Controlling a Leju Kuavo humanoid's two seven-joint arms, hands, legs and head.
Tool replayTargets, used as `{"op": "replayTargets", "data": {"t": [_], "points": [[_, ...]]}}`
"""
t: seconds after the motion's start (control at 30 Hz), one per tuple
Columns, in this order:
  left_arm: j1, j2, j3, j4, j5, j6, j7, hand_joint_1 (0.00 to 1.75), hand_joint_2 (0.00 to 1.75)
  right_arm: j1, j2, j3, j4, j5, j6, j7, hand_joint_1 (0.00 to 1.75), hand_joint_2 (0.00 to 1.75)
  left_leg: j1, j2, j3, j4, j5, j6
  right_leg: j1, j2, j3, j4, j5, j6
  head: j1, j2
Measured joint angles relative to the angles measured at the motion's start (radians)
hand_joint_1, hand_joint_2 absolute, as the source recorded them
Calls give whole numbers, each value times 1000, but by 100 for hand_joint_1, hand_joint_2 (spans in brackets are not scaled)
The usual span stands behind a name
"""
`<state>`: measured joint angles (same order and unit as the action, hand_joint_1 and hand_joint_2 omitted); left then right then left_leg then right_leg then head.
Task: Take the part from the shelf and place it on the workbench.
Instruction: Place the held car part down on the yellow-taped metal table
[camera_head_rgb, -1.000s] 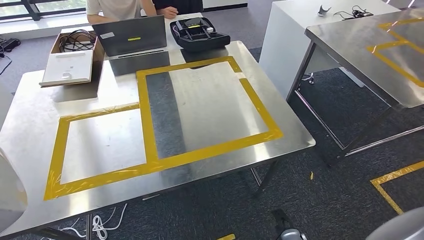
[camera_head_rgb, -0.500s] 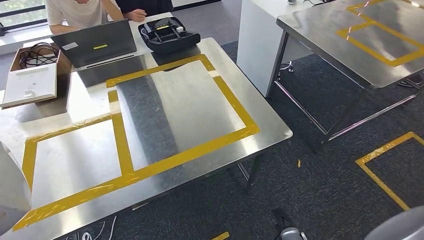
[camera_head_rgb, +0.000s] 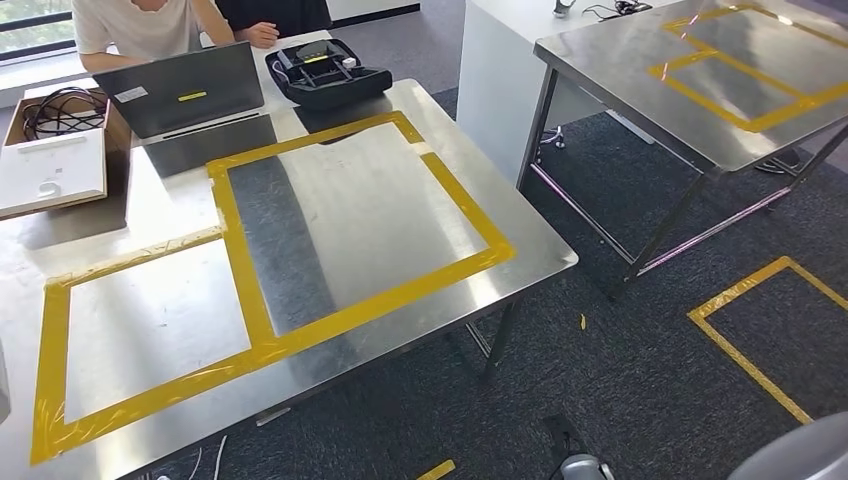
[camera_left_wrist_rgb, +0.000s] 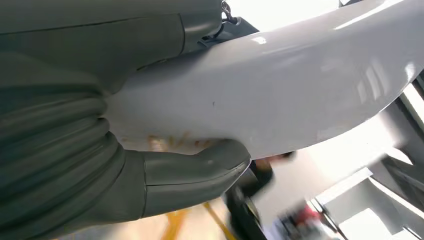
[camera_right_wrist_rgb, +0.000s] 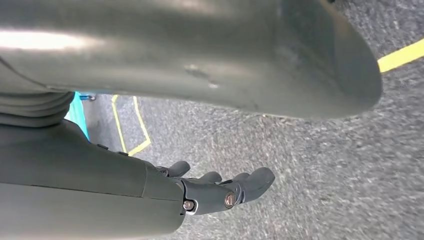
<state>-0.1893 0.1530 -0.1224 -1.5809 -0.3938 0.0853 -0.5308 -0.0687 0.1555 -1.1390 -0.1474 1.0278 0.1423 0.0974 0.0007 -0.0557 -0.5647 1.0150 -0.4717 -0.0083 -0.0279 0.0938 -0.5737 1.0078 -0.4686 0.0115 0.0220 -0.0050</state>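
Workbench (camera_head_rgb: 330, 215): bears no part; we judge placing undone. Right hand (camera_right_wrist_rgb: 220, 190), fingers apart, holds nothing; left hand (camera_left_wrist_rgb: 195, 172) grasps the white part.

I am looking down on a steel workbench (camera_head_rgb: 330, 215) filling the left and centre of the frame, yellow tape (camera_head_rgb: 240, 265) framing two rectangles on it. At the upper left a person (camera_head_rgb: 150, 25) is sitting behind a laptop (camera_head_rgb: 180, 90), between a cardboard box (camera_head_rgb: 55, 140) and a black case (camera_head_rgb: 325, 72). A second steel table (camera_head_rgb: 700, 70) is standing at the upper right.
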Motion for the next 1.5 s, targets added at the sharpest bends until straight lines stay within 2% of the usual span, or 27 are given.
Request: {"op": "replayTargets", "data": {"t": [0.1, 0.2, 0.3, 0.37, 0.57, 0.83, 1.13, 1.3, 1.5], "points": [[-120, 0, -42, 174, -351, 228, 45, 175, 175, -4, 0, 0, 0, 6, 5, -1, 0, 0, -2, -3, -2, 2, 2, 5, -2, -4, 1, -1, 1, 10, 0, 0], [-314, -1, -85, 476, -541, 352, 81, 175, 175, -13, 0, 1, 0, 26, 14, -11, 0, 0, -2, -4, -5, 2, 7, 6, -3, -5, -1, -1, 5, 15, -1, 0], [-505, 0, -125, 766, -641, 381, 131, 175, 175, -14, -5, 9, 0, 50, 26, -29, 0, 0, -2, -2, -10, 2, 12, 5, -3, -2, -7, -1, 11, 16, -1, 0], [-592, 2, -151, 894, -686, 381, 164, 175, 175, -14, -10, 16, 0, 59, 28, -36, 0, 0, -1, 0, -12, 2, 13, 4, -3, 0, -10, 0, 14, 15, 0, 0], [-741, -21, -226, 1125, -803, 385, 245, 175, 175, -12, -20, 29, -2, 76, 28, -35, 0, 0, -1, 1, -13, 2, 14, 3, -3, 1, -12, 0, 15, 16, 0, 0], [-791, -96, -317, 1249, -869, 361, 291, 175, 175, -12, -29, 47, -3, 98, 29, -26, 0, 0, -1, 0, -15, 2, 14, 3, -3, 1, -13, 0, 14, 16, 0, 0], [-741, -175, -392, 1294, -943, 376, 262, 175, 175, -12, -29, 63, -3, 113, 28, 5, 0, 0, -1, 0, -16, 2, 14, 3, -3, -1, -13, 0, 14, 16, 0, 0], [-717, -197, -422, 1307, -954, 353, 246, 175, 175, -10, -29, 64, -3, 112, 28, 2, 0, 0, -1, 0, -16, 1, 14, 3, -3, 0, -13, 0, 14, 16, 0, 0], [-678, -200, -434, 1323, -939, 327, 244, 175, 175, 0, -29, 64, -3, 108, 32, -28, 0, 0, -1, 0, -16, 1, 14, 3, -3, -1, -13, 0, 14, 16, 0, 0]]}}
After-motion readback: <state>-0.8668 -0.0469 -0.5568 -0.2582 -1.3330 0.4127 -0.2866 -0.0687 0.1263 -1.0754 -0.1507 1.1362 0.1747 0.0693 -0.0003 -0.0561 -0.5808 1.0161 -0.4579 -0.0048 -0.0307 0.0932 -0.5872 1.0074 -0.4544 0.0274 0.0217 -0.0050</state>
